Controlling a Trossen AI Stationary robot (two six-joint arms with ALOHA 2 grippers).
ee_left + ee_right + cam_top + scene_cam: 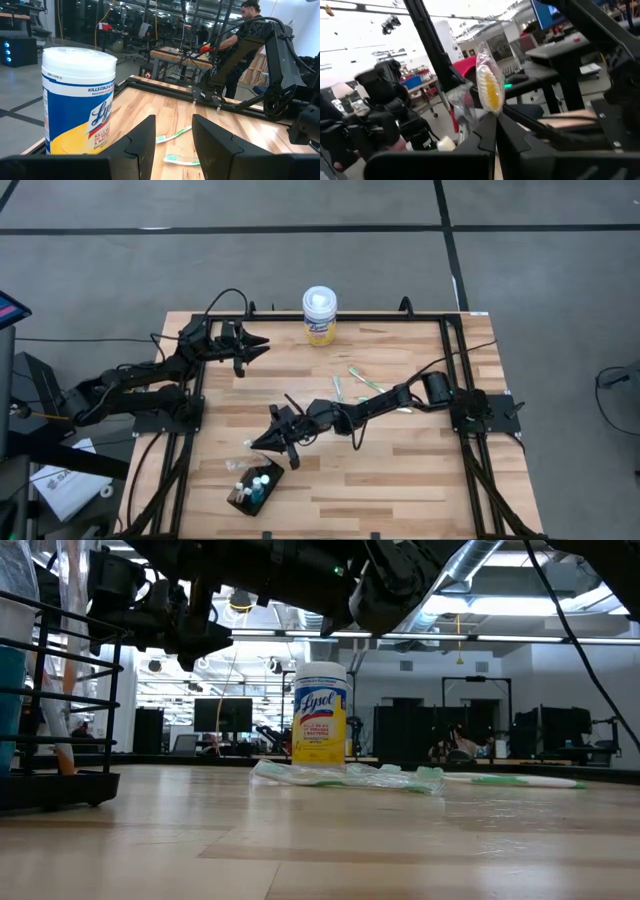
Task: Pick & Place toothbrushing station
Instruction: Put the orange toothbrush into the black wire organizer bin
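Pale wood planks with fine grain on the surface, framed in black. White lid and yellow, blue and white label on the round canister. Green and white on the toothbrushes. Black on the toothbrushing station. Yellow bristles in clear wrap on the brush head in the dark right claw.

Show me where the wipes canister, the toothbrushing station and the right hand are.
wipes canister (320,316): high view, its white lid.
toothbrushing station (256,488): high view, its black top.
right hand (256,444): high view, its fingertips.
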